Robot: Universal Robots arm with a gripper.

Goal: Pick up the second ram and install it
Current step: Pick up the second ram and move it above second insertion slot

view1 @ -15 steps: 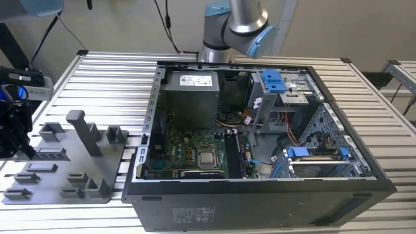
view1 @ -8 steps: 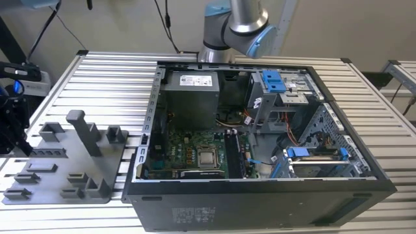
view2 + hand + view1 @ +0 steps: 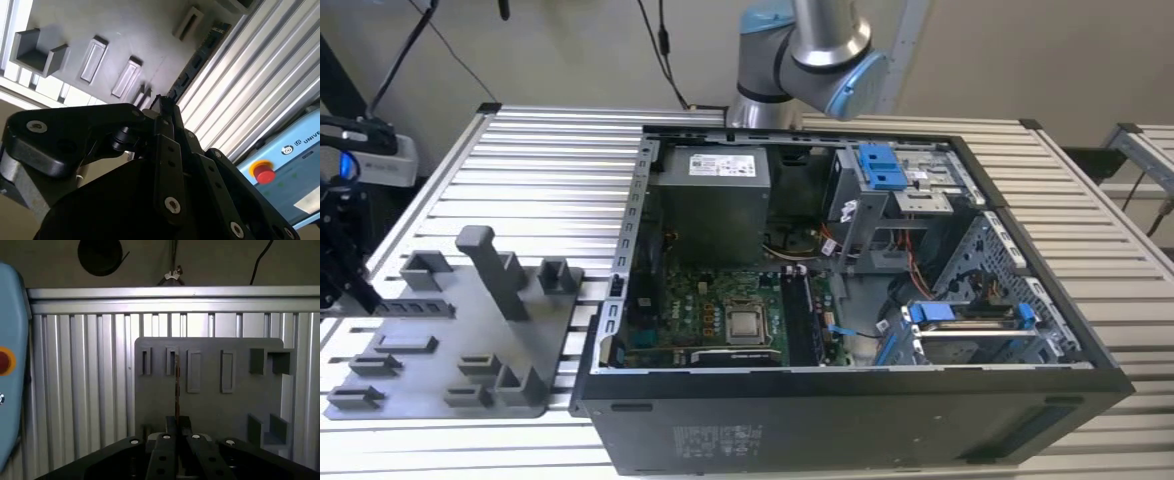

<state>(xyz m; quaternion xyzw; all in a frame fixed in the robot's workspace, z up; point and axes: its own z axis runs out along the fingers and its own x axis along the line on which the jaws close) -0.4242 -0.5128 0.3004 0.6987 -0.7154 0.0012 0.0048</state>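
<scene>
Gripping the second ram (image 3: 176, 385) by one end, the gripper (image 3: 176, 424) holds its fingers clenched on the thin board. In the first wrist view the board shows edge-on, a narrow line running out from the fingertips over the grey tray (image 3: 210, 405). In the second wrist view its flat face shows, dark with a row of chips, reaching away from the fingertips along the tray's edge where the tray meets the ribbed table (image 3: 260, 75). Its far end lines up with one narrow slot (image 3: 172, 360) in the tray; I cannot tell whether that end sits in the slot or hangs just clear of it. As I judge it, the pick-up step is in hand. The grasp is made, but the install is not begun, since the strip is at the tray and not at the computer case (image 3: 854, 430). The case stands just beside the tray, on the exterior view's right of it, with the green motherboard (image 3: 707, 310) open to view inside. Any move from here calls for a grip that does not slip and for travel straight up off the tray, square to the strip's own length. A sideways pull could bind the board against the slot walls or flex it. The board must also stay square in the fingers, as I expect a memory socket to accept it only when it is straight.
</scene>
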